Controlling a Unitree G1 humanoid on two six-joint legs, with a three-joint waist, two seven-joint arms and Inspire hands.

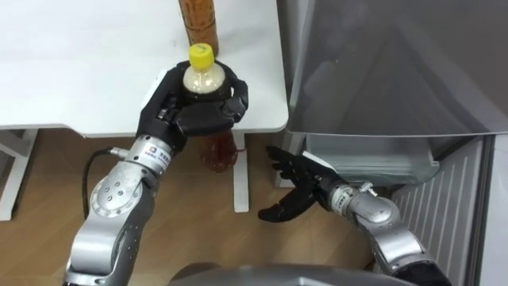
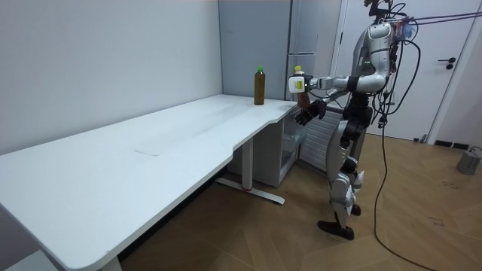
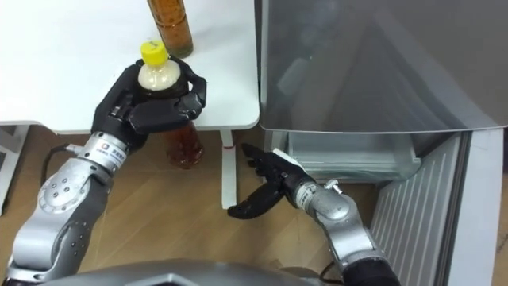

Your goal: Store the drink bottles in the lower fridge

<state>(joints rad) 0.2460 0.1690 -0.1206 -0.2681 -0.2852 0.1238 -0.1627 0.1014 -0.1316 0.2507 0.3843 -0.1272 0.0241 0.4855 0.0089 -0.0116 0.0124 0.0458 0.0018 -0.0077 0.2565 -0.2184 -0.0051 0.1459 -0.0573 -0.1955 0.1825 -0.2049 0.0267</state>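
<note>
1. Where the left hand (image 1: 194,115) curls round its shoulder, the yellow-capped drink bottle (image 1: 204,78) is held upright just off the near edge of the white table (image 1: 79,63). The bottle's lower half hangs below the tabletop.
2. The fingers cover whatever label that bottle has, and the small print on the hand's wrist is too small to read.
3. The held bottle has a pale cloudy neck under the yellow cap and reddish-brown liquid in the clear body below the hand.
4. A second bottle (image 2: 259,85) stands upright on the table just behind the held one. It is filled with amber-brown drink and has a green cap in the room view. Its label cannot be made out.
5. The right hand (image 1: 298,191) hangs low with fingers spread wide and holding nothing, in front of the bottom of the grey fridge (image 1: 381,71).
6. Beneath the fridge's grey front, a pale clear tray (image 1: 373,155) shows, with a ribbed panel to its right.
7. The table is a long, bare white desk on white legs, and its end sits just beside the fridge.
8. The robot stands upright at that end on a wood-plank floor (image 2: 422,226). Pale grey walls and a white door (image 2: 444,68) are behind it.
</note>
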